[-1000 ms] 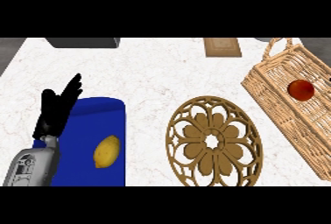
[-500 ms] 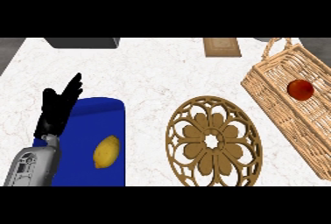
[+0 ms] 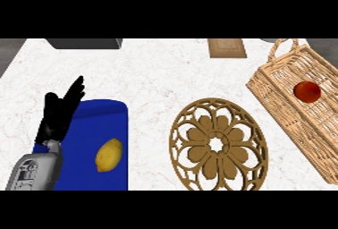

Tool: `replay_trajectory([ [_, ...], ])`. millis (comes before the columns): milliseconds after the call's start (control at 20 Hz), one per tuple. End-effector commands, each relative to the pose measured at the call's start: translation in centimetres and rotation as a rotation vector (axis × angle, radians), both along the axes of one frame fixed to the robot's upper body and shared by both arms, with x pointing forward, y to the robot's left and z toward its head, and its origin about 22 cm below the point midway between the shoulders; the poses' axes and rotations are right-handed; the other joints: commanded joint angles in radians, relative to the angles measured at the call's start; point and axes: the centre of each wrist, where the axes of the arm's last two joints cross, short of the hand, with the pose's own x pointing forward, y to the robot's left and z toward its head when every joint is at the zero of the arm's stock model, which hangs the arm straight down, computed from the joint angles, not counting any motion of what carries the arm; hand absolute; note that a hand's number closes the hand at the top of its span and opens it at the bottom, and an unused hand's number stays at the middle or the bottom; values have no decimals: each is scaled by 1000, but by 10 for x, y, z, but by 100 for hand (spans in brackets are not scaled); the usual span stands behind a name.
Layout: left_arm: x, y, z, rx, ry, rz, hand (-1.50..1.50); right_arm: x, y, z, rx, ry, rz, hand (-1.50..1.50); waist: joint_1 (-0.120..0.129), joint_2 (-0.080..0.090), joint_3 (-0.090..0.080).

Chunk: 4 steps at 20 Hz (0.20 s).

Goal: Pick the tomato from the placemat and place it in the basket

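**Tomato in the basket, left hand resting open at the placemat's edge**

At the far left, the left hand (image 3: 61,114) stands over the near-left part of the counter, its black fingers straight and pointing up and away, holding nothing. Its grey forearm (image 3: 34,172) comes in from the lower edge. The hand overlaps the left border of the blue placemat (image 3: 99,120), which lies flat on the white marble counter (image 3: 165,71). On the placemat, just right of the forearm, lies a yellow lemon (image 3: 109,155), apart from the hand.

Toward the middle, a round wooden trivet (image 3: 219,144) with a carved flower pattern lies flat on the counter, near the placemat's right side but not touching it.

At the back edge, a dark grey block (image 3: 86,43) shows at the upper left and a small wooden board (image 3: 226,48) further right; both are cut off by the view.

At the right, a woven wicker basket (image 3: 290,107) with a handle lies at an angle. The red tomato (image 3: 307,91) sits inside it, toward its far end.

The right hand does not show.
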Motion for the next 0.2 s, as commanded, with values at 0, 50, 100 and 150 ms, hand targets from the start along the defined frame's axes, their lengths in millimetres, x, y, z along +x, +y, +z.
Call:
replay_trajectory([
  [0,-3,-2,-10,0,-8,2,0,-30,-45,4,49,-18,-61,-150,8,4,0],
  [50,-7,2,3,0,-11,-9,0,-57,-64,2,52,8,-30,-150,3,2,2],
  [100,1,-1,-6,-15,-12,2,0,-69,-73,-9,53,-19,-37,-150,-6,6,2],
  [150,-2,-9,-4,-18,-12,-12,0,-67,-75,-14,70,-18,-61,-150,5,4,2],
])
